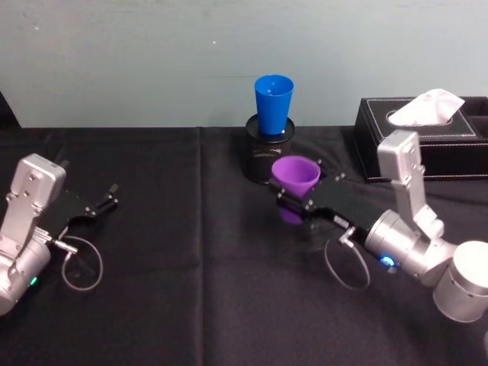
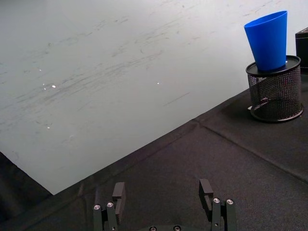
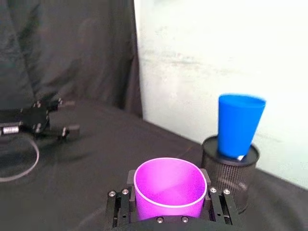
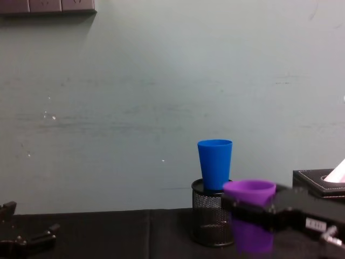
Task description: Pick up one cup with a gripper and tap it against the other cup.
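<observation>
Right gripper: reaches in from the lower right of the head view to centre frame. Its two black fingers are parted to the width of the purple cup and closed against its sides, below the rim. The cup is upright, mouth up. In the right wrist view the purple cup sits at bottom centre with a finger on each side.

Blue cup: upper centre of the head view, upright, mouth up, its base set on the closed top of the upturned black mesh pen holder. The purple cup is just below the holder in the frame. The two cups are apart; in the chest view the purple cup is lower right of the blue cup, with its rim about level with the blue cup's base.

From these angles it cannot be settled whether the purple cup's base is clear of the black cloth.

Left gripper: idle at the left edge of the head view, low over the cloth. In the left wrist view its fingers stand wide apart with nothing between them.

Tissue box: upper right of the head view, well apart from both cups.
</observation>
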Action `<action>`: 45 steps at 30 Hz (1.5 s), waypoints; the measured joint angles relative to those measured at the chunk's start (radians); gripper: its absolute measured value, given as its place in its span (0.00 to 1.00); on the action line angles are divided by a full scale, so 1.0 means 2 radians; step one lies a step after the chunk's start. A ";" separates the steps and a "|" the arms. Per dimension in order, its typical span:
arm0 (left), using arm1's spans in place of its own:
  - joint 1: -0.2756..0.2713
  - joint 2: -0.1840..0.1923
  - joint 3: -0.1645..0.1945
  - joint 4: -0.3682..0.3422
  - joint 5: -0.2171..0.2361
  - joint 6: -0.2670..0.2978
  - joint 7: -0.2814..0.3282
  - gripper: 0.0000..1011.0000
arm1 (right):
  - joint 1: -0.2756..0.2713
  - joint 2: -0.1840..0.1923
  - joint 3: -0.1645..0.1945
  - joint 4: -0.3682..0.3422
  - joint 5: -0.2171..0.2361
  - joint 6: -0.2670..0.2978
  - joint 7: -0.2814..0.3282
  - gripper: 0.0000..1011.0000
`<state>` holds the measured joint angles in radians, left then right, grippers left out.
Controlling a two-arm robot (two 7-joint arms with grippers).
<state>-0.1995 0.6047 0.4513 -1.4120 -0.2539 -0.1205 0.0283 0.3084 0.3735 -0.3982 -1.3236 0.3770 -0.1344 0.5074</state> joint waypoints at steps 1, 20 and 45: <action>0.000 0.000 0.000 0.000 0.000 0.000 0.000 0.99 | -0.002 0.001 0.002 -0.006 0.000 0.004 -0.004 0.74; 0.000 0.000 0.000 0.000 0.000 0.000 0.000 0.99 | -0.017 0.001 0.022 -0.057 0.010 0.037 -0.030 0.74; 0.000 0.000 0.000 0.000 0.000 0.000 0.000 0.99 | -0.016 0.002 0.020 -0.056 0.009 0.034 -0.029 0.74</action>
<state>-0.1995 0.6047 0.4514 -1.4120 -0.2539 -0.1205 0.0283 0.2758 0.3766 -0.3574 -1.4350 0.3951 -0.0657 0.4498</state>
